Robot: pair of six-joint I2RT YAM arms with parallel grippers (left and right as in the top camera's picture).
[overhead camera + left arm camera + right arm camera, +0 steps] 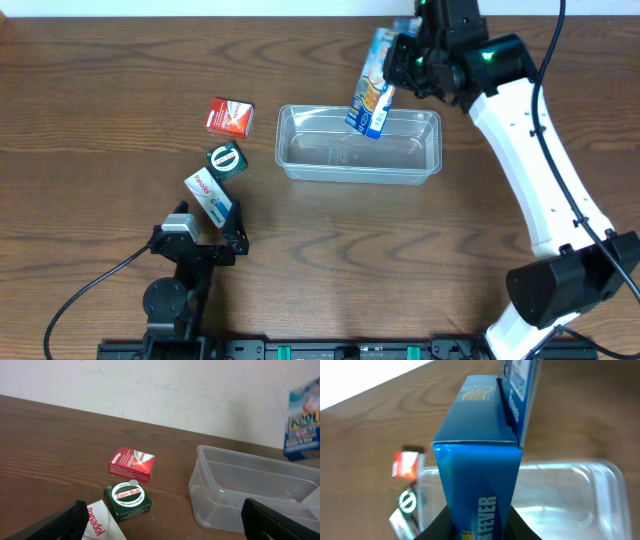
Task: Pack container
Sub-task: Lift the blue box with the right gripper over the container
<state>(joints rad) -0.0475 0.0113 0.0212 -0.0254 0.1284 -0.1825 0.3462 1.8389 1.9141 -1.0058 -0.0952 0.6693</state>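
Observation:
The clear plastic container [360,145] [255,492] [570,495] lies in the middle of the table with nothing inside it. Over its far rim hangs a tall blue box [372,85] [480,475] [303,420], and my right gripper [405,62] [480,532] is shut on it, a finger on each side. My left gripper [205,232] [165,527] stands open near the front left, well above the table, with the white Panadol box [209,195] [102,522] by its left finger and nothing held.
A red box [230,116] [132,464] [406,464] and a green Zam-Buk box [226,161] [128,500] [408,501] lie left of the container. A white wall rises behind the table's far edge in the left wrist view.

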